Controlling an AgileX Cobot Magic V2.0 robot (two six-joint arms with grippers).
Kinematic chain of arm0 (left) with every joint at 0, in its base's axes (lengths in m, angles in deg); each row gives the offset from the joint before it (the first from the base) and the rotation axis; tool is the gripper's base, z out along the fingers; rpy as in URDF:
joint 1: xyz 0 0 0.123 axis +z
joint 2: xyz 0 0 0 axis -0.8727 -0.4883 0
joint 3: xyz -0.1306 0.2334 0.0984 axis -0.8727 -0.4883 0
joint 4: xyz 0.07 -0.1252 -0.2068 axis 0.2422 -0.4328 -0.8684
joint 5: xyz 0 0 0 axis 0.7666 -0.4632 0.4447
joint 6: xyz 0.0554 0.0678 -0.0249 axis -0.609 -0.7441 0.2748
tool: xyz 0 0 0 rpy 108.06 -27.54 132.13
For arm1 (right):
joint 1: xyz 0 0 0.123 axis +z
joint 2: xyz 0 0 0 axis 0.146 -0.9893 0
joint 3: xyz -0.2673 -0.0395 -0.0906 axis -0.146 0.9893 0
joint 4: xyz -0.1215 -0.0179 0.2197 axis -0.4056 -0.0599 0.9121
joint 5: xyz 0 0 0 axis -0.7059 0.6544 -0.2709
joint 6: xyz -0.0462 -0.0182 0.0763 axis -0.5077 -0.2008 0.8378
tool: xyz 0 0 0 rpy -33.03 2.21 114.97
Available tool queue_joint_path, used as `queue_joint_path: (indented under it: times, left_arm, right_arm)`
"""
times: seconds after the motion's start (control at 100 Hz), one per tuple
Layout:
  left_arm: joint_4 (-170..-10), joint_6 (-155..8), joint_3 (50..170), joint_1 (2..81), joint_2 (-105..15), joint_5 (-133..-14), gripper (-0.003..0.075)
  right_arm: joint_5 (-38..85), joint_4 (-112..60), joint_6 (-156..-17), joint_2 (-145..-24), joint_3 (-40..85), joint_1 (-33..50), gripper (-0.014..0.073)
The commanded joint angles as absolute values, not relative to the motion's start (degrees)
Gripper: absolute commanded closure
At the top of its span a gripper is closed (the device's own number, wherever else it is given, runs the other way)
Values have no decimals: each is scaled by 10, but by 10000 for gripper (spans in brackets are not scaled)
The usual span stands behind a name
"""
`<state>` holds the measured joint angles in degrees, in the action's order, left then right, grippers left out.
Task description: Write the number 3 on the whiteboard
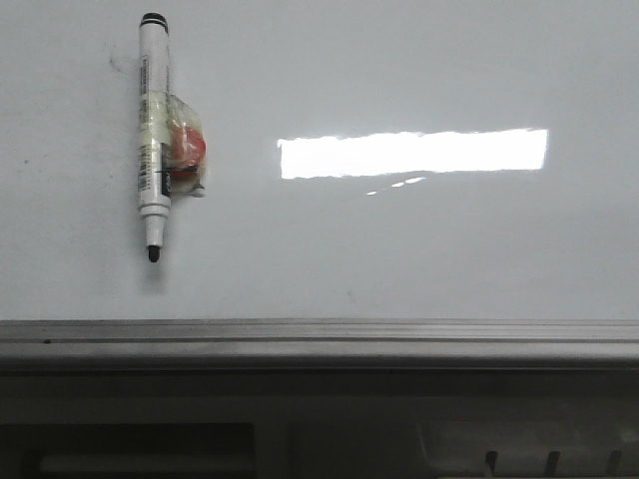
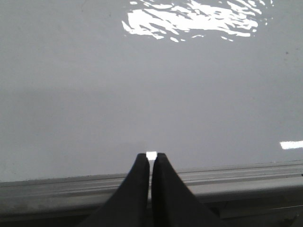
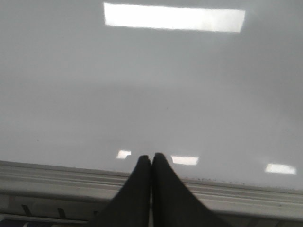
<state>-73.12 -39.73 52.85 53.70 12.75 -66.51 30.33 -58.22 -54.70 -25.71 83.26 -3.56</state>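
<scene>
The whiteboard fills the front view, glossy pale grey with a bright glare patch and a grey metal edge rail. No number 3 shows on it in any view. A white marker with a black cap and black tip lies on the board at the left, with a taped red and clear lump on its side. My left gripper is shut over the near rail, nothing held. My right gripper is shut too, also at the rail. Neither gripper shows in the front view.
A few faint smudge marks dot the board near the marker. Below the rail lies a dark recessed ledge with some slots at the right.
</scene>
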Motion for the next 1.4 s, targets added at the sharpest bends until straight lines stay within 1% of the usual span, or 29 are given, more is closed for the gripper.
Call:
queue_joint_path:
  times: [0.0, 0.83, 1.04, 1.15, 1.25, 1.33, 1.39]
  left_arm:
    - [-740, -391, 522, 539, 140, -694, 741]
    - [-740, -391, 522, 539, 140, -694, 741]
    - [-740, -391, 522, 539, 140, -694, 741]
    - [-740, -391, 522, 539, 140, -694, 741]
    - [-740, -391, 522, 539, 140, -695, 741]
    - [-740, -391, 522, 539, 140, -695, 741]
    - [-740, -391, 522, 539, 140, -695, 741]
  right_arm:
    - [295, -584, -550, -249, 851, -40, 636]
    - [296, -594, -550, -249, 851, -40, 636]
    - [283, -634, -550, -249, 851, -40, 636]
    - [227, -653, -550, -249, 851, -40, 636]
    - [115, -646, -550, -249, 851, -40, 636]
    - [20, -603, -549, -249, 851, -40, 636]
    - [-14, -558, -545, -249, 851, -40, 636]
